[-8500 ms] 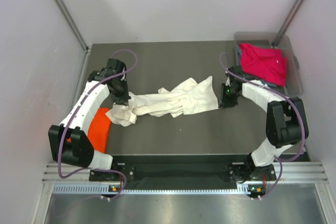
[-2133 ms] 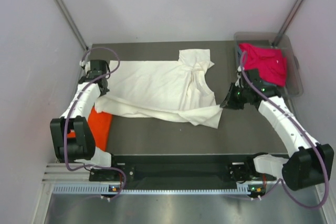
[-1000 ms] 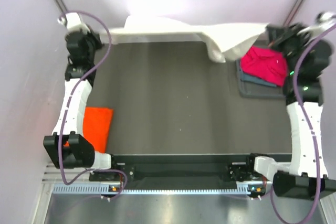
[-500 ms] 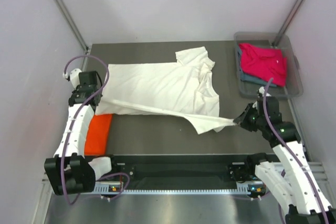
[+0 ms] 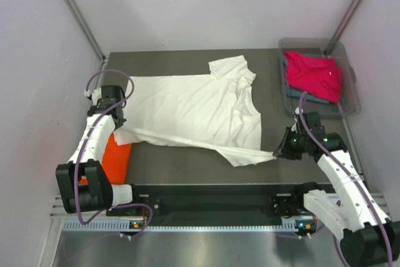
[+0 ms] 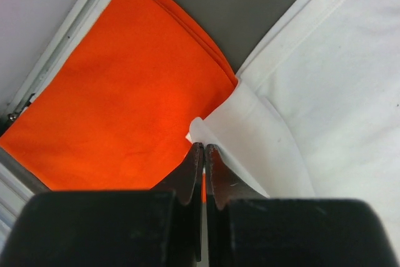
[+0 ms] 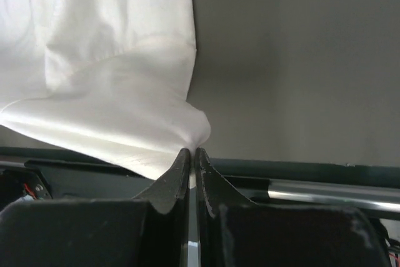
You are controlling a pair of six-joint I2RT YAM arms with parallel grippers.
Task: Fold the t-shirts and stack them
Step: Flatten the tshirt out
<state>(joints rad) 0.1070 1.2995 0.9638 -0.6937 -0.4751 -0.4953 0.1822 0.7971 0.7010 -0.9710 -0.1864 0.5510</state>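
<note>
The dark grey desk takes up most of the top view. Its bare surface also fills the right side of the right wrist view.

The cream-white t-shirt is the largest piece of cloth. It lies spread over the far and middle part of the desk, body mostly flat, with a sleeve and the collar area rumpled towards the right. Its near hem runs as a loose diagonal fold from the left side to the right side.

A clear plastic bin sits at the far right corner of the desk. In it the magenta-pink t-shirt lies bunched on top of the grey-blue t-shirt, of which only an edge shows.

The bright orange t-shirt lies folded flat at the left edge of the desk, partly under the left arm. In the left wrist view it is a neat layered rectangle, and the white cloth overlaps its edge.

The left pincer is closed on the near left corner of the cream-white t-shirt. Up close, its tips nip a small folded corner just over the orange cloth.

The right pincer is closed on the near right corner, which is drawn out to a point just above the desk. In its wrist view the tips pinch the hem.
</note>
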